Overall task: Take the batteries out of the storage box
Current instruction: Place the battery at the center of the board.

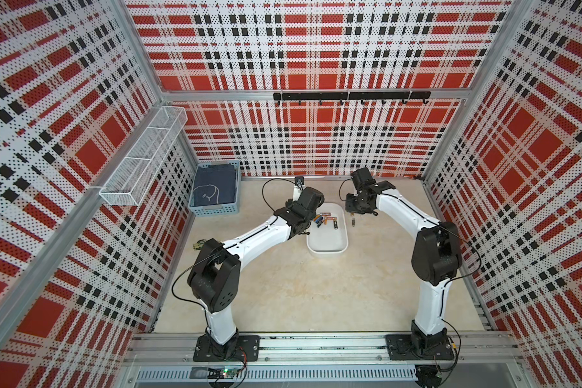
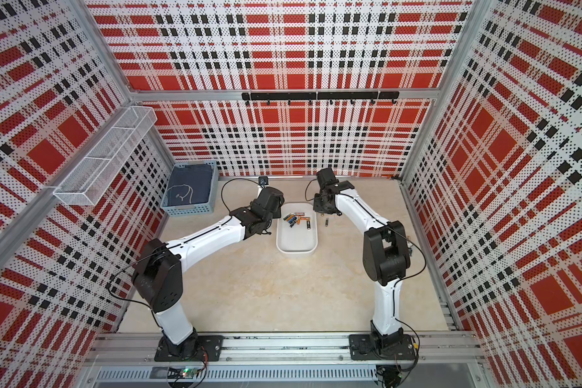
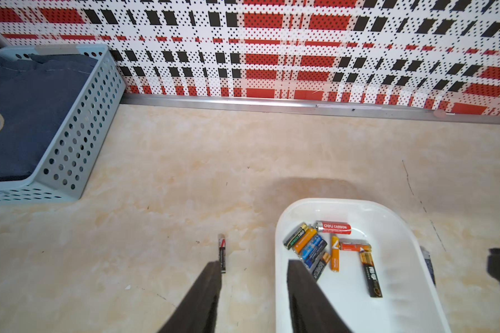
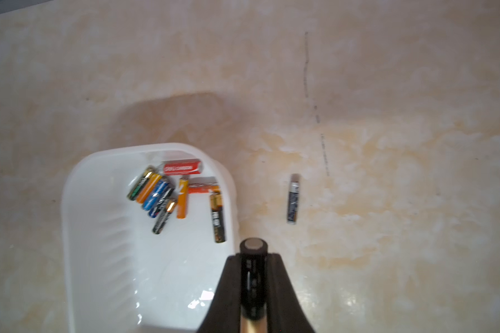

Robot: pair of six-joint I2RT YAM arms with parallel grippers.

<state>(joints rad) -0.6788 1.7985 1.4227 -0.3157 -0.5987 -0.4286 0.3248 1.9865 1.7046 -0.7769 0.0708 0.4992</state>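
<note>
The white storage box (image 1: 326, 251) (image 2: 296, 251) lies mid-table between both arms. Several batteries (image 3: 315, 245) (image 4: 162, 193) lie clustered at its far end. My right gripper (image 4: 253, 255) is shut on a black-and-gold battery (image 4: 253, 276), held over the box's right rim (image 4: 231, 201). A dark battery (image 4: 293, 199) (image 1: 352, 221) lies on the table right of the box. My left gripper (image 3: 254, 263) is open and holds nothing, with one finger over the table and the other over the box's left rim (image 3: 280, 274). A thin black-and-red battery (image 3: 221, 253) lies on the table by the outer finger.
A light-blue perforated basket (image 1: 215, 208) (image 3: 78, 138) with folded dark cloth stands at the back left corner. A white wire-mesh shelf (image 1: 142, 158) hangs on the left wall. A black hook rail (image 1: 350, 96) runs along the back wall.
</note>
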